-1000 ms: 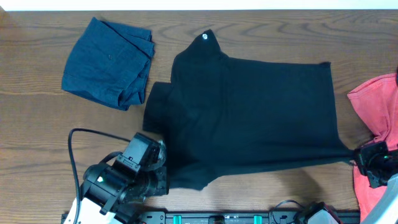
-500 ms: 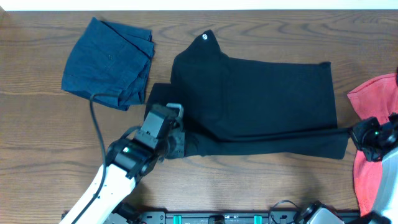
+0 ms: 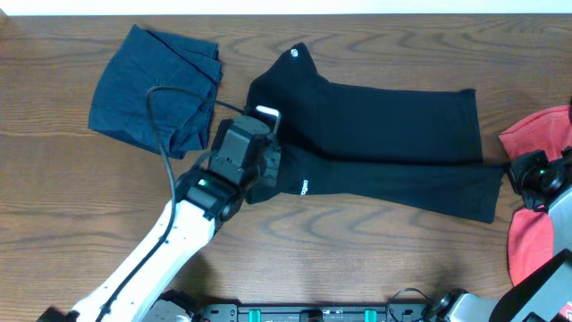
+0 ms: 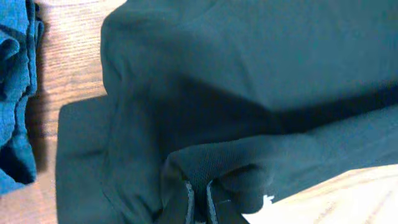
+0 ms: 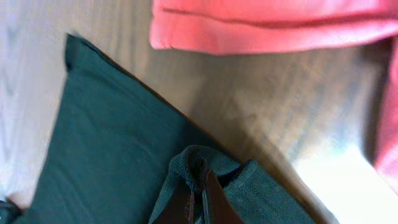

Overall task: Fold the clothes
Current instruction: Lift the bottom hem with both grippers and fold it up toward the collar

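Centrally on the wood-grain desk (image 3: 357,259): black T-shirt (image 3: 393,125), soft fine-knit, doubled into a long band, its edge pinched by left claw (image 4: 198,202) and right claw (image 5: 198,196). Navy garment (image 3: 152,85) folded far-left; coral garment (image 3: 545,134) at right edge.

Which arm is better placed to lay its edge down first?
Probably left: the left jaws grip the black T-shirt over its body; the right jaws hold the hem beyond it, beside the coral-red T-shirt.

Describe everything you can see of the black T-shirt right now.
The black T-shirt is a soft, fine-knit garment lying lengthwise on the wooden table, its near long edge doubled over the body. A small white print mark shows on the fold. The left gripper pinches its sleeve end, the right gripper its hem corner.
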You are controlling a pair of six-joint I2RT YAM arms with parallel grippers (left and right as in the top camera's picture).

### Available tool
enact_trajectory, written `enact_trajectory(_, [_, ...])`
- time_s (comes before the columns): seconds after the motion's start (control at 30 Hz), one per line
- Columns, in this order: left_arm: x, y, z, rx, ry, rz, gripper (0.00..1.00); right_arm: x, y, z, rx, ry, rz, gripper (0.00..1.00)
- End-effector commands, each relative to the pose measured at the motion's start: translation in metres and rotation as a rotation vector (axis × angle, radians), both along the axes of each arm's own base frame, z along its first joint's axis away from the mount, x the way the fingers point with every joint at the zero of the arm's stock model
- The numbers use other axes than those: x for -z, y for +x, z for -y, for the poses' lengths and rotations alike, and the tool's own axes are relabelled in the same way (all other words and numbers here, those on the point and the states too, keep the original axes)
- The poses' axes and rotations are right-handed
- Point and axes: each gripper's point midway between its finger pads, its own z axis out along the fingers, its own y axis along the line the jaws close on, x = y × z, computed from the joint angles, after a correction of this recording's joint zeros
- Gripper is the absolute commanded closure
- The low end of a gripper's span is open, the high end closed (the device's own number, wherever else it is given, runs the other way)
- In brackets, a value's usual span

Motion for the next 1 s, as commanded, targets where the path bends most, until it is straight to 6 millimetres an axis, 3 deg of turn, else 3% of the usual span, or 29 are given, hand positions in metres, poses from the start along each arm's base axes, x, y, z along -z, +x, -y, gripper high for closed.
enact_trajectory(0.0, [0.003, 0.013, -0.003, 0.003, 0.06, 0.028, 0.94, 0.0, 0.014, -0.007, -0.021, 0.015, 0.023, 0.99])
enact_trajectory(0.33, [0.031, 0.025, -0.013, -0.039, 0.158, 0.0, 0.92, 0.014, 0.041, -0.017, -0.085, -0.007, 0.051, 0.99])
enact_trajectory(0.5, [0.024, 0.037, -0.025, -0.107, 0.205, 0.061, 0.9, 0.012, 0.049, -0.017, -0.099, -0.024, 0.078, 0.99])
enact_trajectory(0.73, [0.014, 0.047, -0.02, -0.118, 0.176, 0.117, 0.9, 0.006, 0.057, -0.018, -0.113, -0.028, 0.118, 0.99])
enact_trajectory(0.97, [0.002, 0.058, -0.035, -0.18, 0.248, 0.194, 0.9, 0.002, 0.07, -0.033, -0.164, -0.041, 0.147, 0.99])
